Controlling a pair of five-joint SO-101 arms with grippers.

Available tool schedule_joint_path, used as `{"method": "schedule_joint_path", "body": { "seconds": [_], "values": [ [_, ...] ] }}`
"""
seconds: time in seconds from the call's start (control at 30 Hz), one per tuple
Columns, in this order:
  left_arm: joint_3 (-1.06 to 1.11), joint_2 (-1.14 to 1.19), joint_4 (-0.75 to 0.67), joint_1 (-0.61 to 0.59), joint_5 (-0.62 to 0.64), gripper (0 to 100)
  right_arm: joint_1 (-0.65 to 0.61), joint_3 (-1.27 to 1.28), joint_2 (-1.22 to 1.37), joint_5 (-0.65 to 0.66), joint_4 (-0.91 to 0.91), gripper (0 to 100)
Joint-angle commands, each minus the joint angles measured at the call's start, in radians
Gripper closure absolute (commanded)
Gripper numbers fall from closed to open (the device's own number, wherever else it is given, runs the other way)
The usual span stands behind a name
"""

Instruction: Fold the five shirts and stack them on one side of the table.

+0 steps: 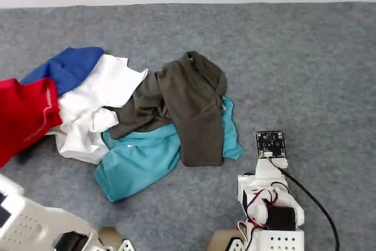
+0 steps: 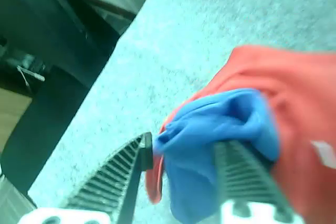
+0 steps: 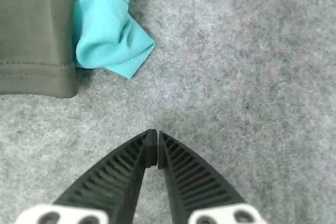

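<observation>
Five shirts lie crumpled at the table's middle left: a red shirt [image 1: 23, 116], a blue shirt [image 1: 67, 66], a white shirt [image 1: 94, 107], a dark olive shirt [image 1: 188, 107] and a teal shirt [image 1: 141, 160] under it. In the left wrist view my left gripper [image 2: 189, 145] is letting go of a bunch of the blue shirt [image 2: 210, 124] between its fingers, with the red shirt [image 2: 294, 93] right behind it. My right gripper [image 3: 157, 148] is shut with nothing in it, low over bare felt just short of the teal shirt's corner [image 3: 107, 40] and the olive shirt's hem [image 3: 34, 51]. The right arm [image 1: 267, 198] stands at the front right.
Grey felt covers the table [image 1: 294, 57], with free room along the back and the right half. The left arm's white base [image 1: 29, 224] sits at the front left corner. The table's edge [image 2: 121, 40] runs close past the left gripper, with dark floor beyond.
</observation>
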Motion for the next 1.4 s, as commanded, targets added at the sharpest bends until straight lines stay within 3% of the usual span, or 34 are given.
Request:
{"method": "schedule_joint_path", "body": {
  "seconds": [0.0,0.13,0.37,0.63,0.97,1.1,1.23,1.37],
  "values": [
    [-0.039,-0.097,0.015,0.081,-0.032,69,0.005,0.015,-0.007,0.012,0.004,98.7],
    [-0.041,-0.144,0.109,0.201,-0.117,69,0.005,0.015,-0.007,0.012,0.004,98.7],
    [-0.038,-0.158,0.322,0.529,-0.121,69,0.005,0.015,-0.007,0.012,0.004,98.7],
    [-0.038,0.086,0.350,0.772,-0.094,69,0.005,0.015,-0.007,0.012,0.004,98.7],
    [-0.044,0.493,0.348,0.809,-0.094,72,0.005,0.015,-0.007,0.012,0.004,98.7],
    [-0.047,0.582,0.334,0.806,-0.097,81,0.005,0.015,-0.007,0.012,0.004,98.7],
    [-0.050,0.588,0.334,0.807,-0.098,100,0.005,0.015,-0.007,0.012,0.004,98.7],
    [-0.111,0.511,0.347,0.740,-0.092,100,0.005,0.015,-0.007,0.012,0.004,98.7]
  ]
}}
